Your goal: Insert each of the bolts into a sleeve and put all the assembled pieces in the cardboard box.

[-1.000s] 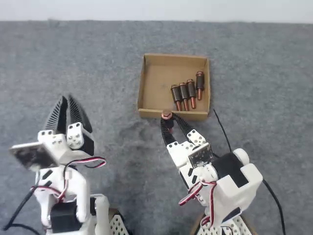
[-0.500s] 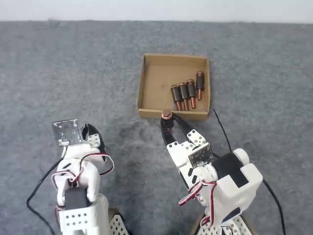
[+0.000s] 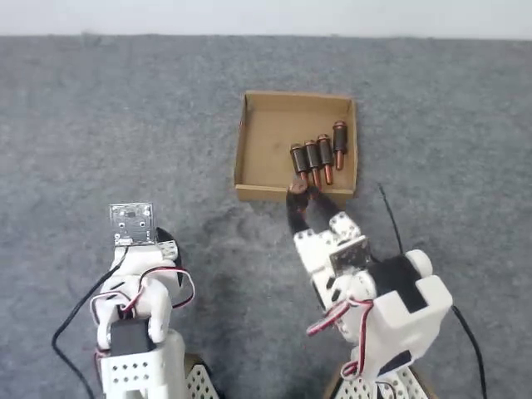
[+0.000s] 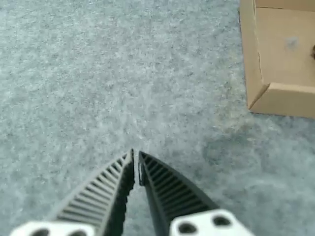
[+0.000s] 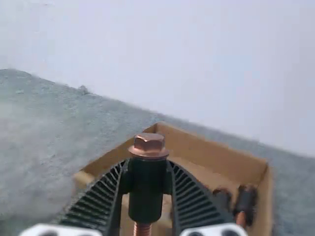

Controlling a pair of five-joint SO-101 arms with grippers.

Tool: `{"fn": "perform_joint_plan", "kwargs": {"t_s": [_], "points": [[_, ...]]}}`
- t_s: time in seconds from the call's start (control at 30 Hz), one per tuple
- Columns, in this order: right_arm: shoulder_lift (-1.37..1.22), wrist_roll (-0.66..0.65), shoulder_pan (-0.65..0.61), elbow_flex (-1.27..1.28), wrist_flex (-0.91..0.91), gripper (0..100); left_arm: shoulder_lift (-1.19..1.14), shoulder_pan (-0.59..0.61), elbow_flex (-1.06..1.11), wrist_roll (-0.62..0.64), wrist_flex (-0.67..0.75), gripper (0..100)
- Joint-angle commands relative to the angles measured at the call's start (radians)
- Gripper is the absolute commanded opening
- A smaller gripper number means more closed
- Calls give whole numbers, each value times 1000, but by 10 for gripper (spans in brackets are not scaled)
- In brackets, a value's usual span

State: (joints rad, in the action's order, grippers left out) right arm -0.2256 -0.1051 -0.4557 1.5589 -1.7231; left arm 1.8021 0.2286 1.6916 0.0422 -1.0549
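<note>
My right gripper is shut on an assembled piece, a copper bolt standing upright in a black sleeve. In the high view that gripper is at the near wall of the cardboard box, with the held piece at its tip. Several assembled pieces lie side by side in the box's right half. The box lies just beyond the held piece. My left gripper is shut with nothing in it, low over bare carpet, with the box corner farther off.
Grey carpet covers the table. A pale wall rises behind the box. The left arm is folded back near its base at the near left. A black cable runs beside the right arm.
The left arm has pulled back toward its base and its gripper has gone from open to shut. The right gripper has moved slightly toward the box with the piece.
</note>
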Motion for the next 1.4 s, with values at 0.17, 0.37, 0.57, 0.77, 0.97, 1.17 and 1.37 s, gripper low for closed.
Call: {"fn": "perform_joint_plan", "kwargs": {"t_s": [0.17,0.37,0.57,0.77,0.97,1.17,1.37], "points": [[13,-9,67,-302,91,7,15,127,-5,-17,8,19],[13,-9,68,-500,364,7,14,92,-5,-17,5,19],[13,-9,62,-672,717,7,14,72,-5,-37,-14,19],[13,-3,61,-836,1066,7,12,72,-5,-153,-18,19],[13,-3,39,-987,1426,7,12,72,-5,-155,-32,19],[12,-2,16,-1145,1802,7,12,72,-5,-157,-35,19],[-105,-2,18,-1283,1982,9,12,71,-5,-157,-35,19]]}}
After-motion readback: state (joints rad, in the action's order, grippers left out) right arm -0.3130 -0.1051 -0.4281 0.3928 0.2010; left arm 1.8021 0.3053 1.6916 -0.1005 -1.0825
